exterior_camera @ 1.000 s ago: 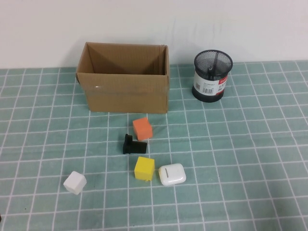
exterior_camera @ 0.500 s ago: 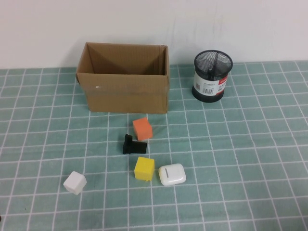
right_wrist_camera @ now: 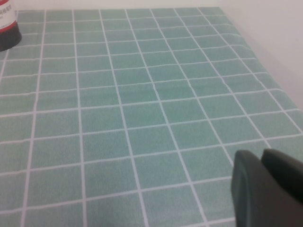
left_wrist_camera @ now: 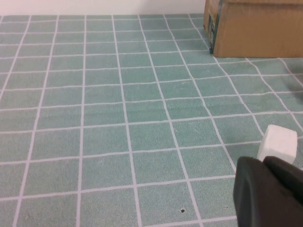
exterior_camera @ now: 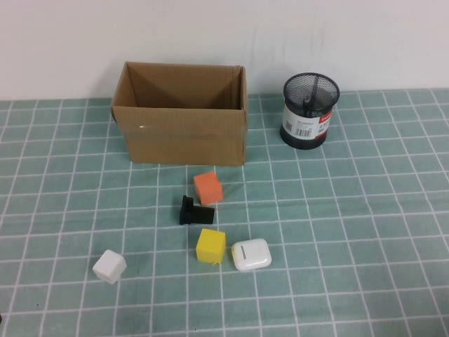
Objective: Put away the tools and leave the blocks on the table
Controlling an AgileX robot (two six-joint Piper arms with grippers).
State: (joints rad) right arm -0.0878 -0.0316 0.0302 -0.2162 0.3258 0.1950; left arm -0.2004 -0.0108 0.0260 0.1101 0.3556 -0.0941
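Table (exterior_camera: pixel 365 210): the orange block (exterior_camera: pixel 208 187) lies near-right of the open cardboard box (exterior_camera: pixel 181 116); the yellow block (exterior_camera: pixel 210 246) lies nearer, touching or just beside a white earbud case (exterior_camera: pixel 251 254); the white block (exterior_camera: pixel 109 266) sits apart at near left. A black bracket (exterior_camera: pixel 194 210) lies between orange and yellow. Scissors are not visible; a dark rod shows inside the mesh cup (exterior_camera: pixel 309 111), hard to make out. Left gripper (left_wrist_camera: pixel 270 194) is near the white block and right gripper (right_wrist_camera: pixel 267 189) is over bare cloth; both are cut off in view, but shut and empty.
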